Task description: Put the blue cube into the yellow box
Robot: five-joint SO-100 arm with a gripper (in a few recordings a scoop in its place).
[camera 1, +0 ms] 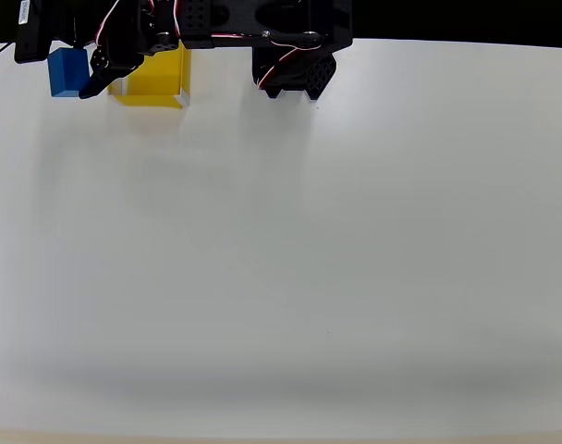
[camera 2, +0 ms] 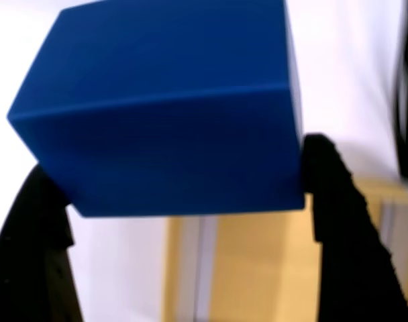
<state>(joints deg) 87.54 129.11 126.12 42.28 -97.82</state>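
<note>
The blue cube (camera 2: 157, 107) looms large in the wrist view, clamped between the two black fingers (camera 2: 331, 194) of my gripper (camera 2: 180, 201). Behind and below it shows part of the yellow box (camera 2: 258, 268) with its pale wall edge. In the overhead view the blue cube (camera 1: 68, 72) hangs at the top left in my gripper (camera 1: 73, 67), just left of the yellow box (camera 1: 154, 81), which the black arm partly covers. The cube does not touch the table.
The black arm base (camera 1: 295, 69) stands at the top middle of the white table (camera 1: 309, 259). The table's far edge runs right behind the box and cube.
</note>
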